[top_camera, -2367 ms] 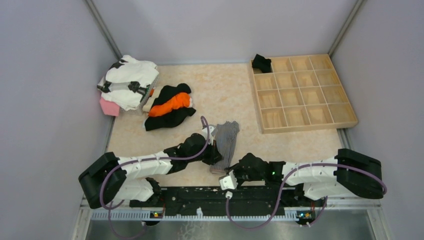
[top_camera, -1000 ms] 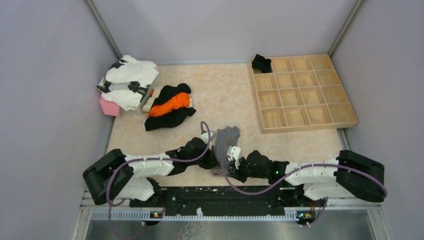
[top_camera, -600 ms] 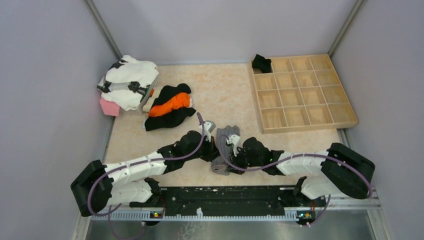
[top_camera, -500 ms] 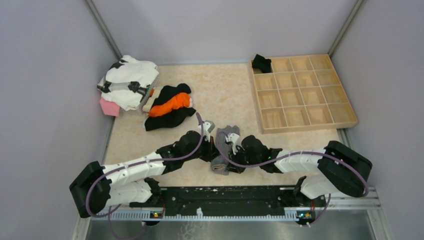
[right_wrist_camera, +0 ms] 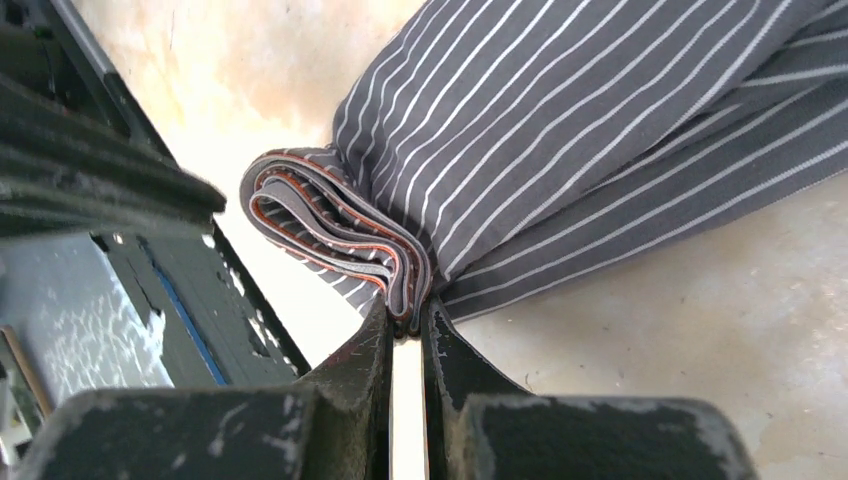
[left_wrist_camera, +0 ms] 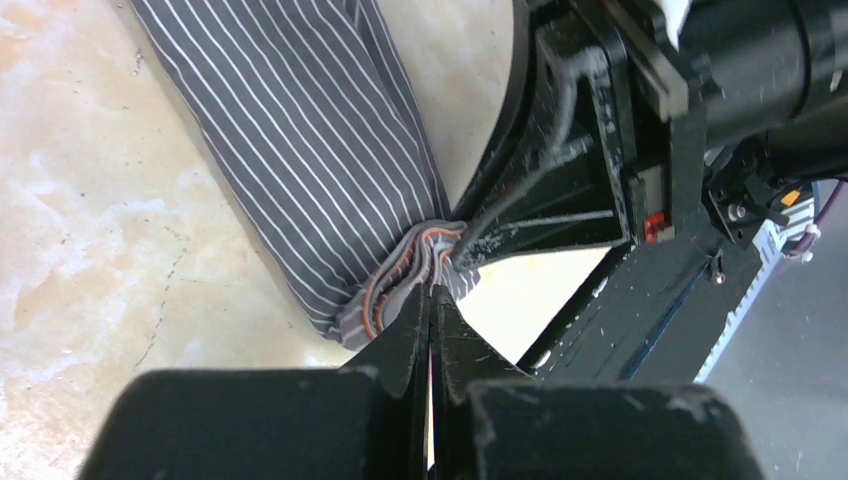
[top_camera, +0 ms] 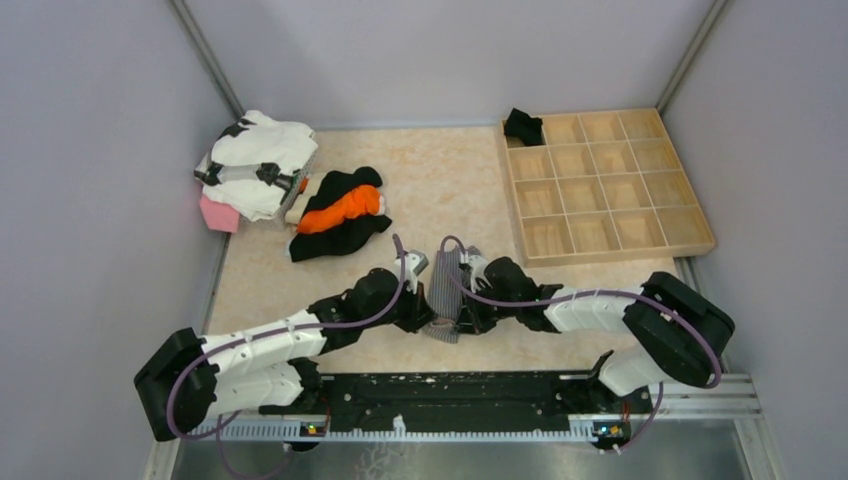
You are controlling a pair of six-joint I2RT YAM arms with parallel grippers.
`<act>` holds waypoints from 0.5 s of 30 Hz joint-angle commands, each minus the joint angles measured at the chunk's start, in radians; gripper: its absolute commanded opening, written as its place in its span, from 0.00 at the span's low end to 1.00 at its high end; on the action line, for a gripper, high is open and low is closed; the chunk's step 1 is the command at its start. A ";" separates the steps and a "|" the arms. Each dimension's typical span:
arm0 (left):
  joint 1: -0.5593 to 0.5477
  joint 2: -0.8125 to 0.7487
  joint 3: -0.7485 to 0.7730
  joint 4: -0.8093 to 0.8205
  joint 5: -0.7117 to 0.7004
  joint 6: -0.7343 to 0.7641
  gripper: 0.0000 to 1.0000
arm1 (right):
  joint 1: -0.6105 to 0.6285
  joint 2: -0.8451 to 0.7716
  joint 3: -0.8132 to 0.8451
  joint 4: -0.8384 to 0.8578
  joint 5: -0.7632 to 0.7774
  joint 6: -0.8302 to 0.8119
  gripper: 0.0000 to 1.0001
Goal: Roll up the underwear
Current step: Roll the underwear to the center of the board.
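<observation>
**Striped underwear** point(top_camera: 447, 283): soft grey knit with fine white stripes. It is lying as a long, narrow band on the table point(top_camera: 450, 180), midway between the two arms, running from the near side toward the far side. Its near end is a layered waistband with orange-edged elastic, and it is bunching into a tight wad.

**Left gripper** point(left_wrist_camera: 432, 296): matte black fingers are pressing flat together. Their tips are closed on nothing, just left of the bunched waistband.

**Right gripper** point(right_wrist_camera: 405, 318): scuffed black fingers are standing almost closed, with a thin slit between them. Their tips are pinching the folded waistband layers from the right. The two grippers are meeting nose to nose at that end.

**Black underwear** point(top_camera: 522, 125): a plain, crumpled lump. It is sitting in the far-left corner cell of the wooden tray point(top_camera: 620, 253), well apart from the grippers.

**Wooden tray:** pale and shallow, divided into a grid of square cells. It is resting at the far right of the table.

**Table:** a hard, beige, marbled, matte surface.

**Other cloth at far left:**
- A black garment with an orange piece point(top_camera: 340, 215) is slumping in a heap.
- A white bundle with black trim point(top_camera: 255, 160) is lying beside a pink block point(top_camera: 218, 213).

**Edges and room:**
- Bare table is stretching beyond the striped band's far end, between the heap and the tray.
- The pinched end is lying near the black rail point(top_camera: 430, 395) along the near edge.
- Grey walls are closing in on three sides.
</observation>
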 commanded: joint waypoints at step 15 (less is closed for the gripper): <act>0.003 0.154 0.016 0.198 0.147 0.096 0.00 | -0.104 0.045 0.109 -0.248 0.001 0.094 0.00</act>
